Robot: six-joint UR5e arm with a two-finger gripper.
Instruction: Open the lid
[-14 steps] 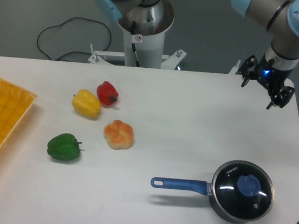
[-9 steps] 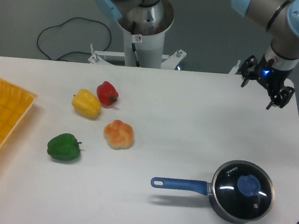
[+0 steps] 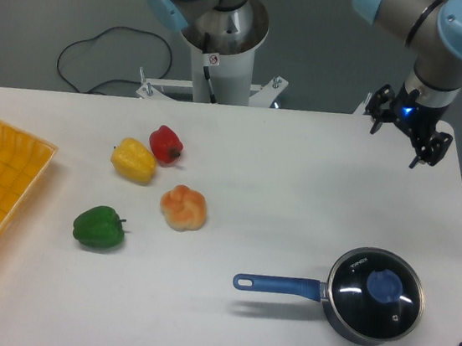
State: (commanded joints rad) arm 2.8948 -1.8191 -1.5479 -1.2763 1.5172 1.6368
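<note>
Claw point(image 3: 397, 140) slightly shifted, peppers point(image 3: 148, 154) apart.

Flat white table point(image 3: 296, 189) up front, grey floor point(image 3: 58, 0) behind, a black cable point(image 3: 103, 48) looping across it.

The lid point(image 3: 375, 293) is a round disc of clear glass with a thin metal rim and a round blue knob at its centre. It lies flat and closed on the saucepan point(image 3: 347, 322), covering the whole mouth, so the dark inside shows through the glass. A small white mark sits near its upper left edge and another near its lower right. The saucepan's blue handle sticks out to the left of the lid
</note>
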